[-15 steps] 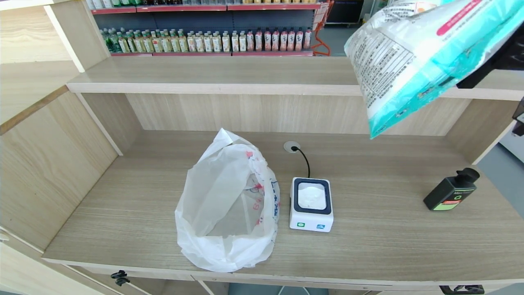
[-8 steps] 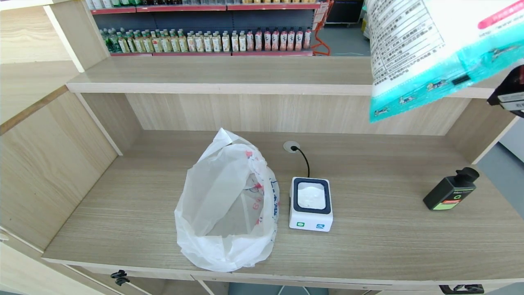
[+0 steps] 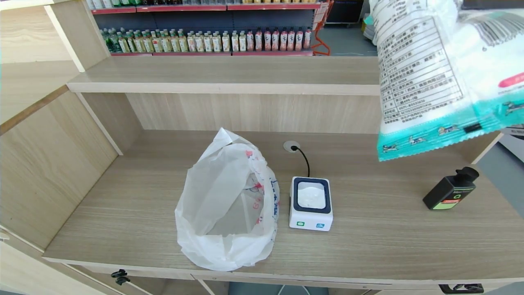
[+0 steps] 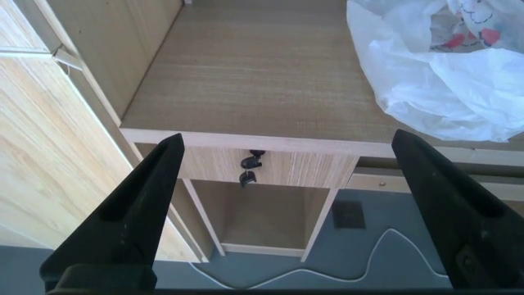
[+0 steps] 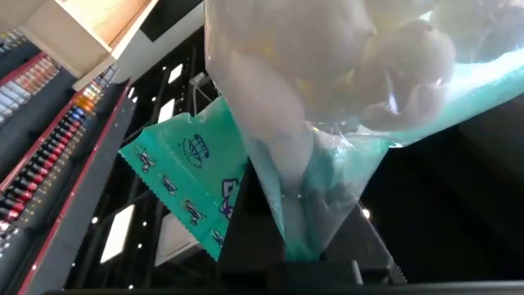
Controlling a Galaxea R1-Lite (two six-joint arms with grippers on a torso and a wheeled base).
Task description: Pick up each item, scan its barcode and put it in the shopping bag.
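A white-and-teal packet [image 3: 434,73] hangs high over the counter's right side, its printed panel facing the head camera. In the right wrist view my right gripper [image 5: 299,238] is shut on the packet's [image 5: 327,98] teal sealed edge. The white shopping bag [image 3: 227,205] stands open at the counter's middle, with the white scanner [image 3: 311,203] just to its right. A dark bottle [image 3: 450,190] with a green label lies at the far right. My left gripper [image 4: 286,139] is open, low before the counter's front edge, near the bag [image 4: 442,74].
The scanner's black cable [image 3: 305,159] runs back to a round port. The wooden counter [image 3: 389,237] has side walls and a raised shelf [image 3: 225,73] behind it. A drawer handle [image 4: 250,168] hangs under the front edge. Store shelves of bottles stand far behind.
The packet has turned in my right gripper: it first rose, then swung lower and nearer the camera, its print panel now more upright. Bag, scanner and bottle have stayed put.
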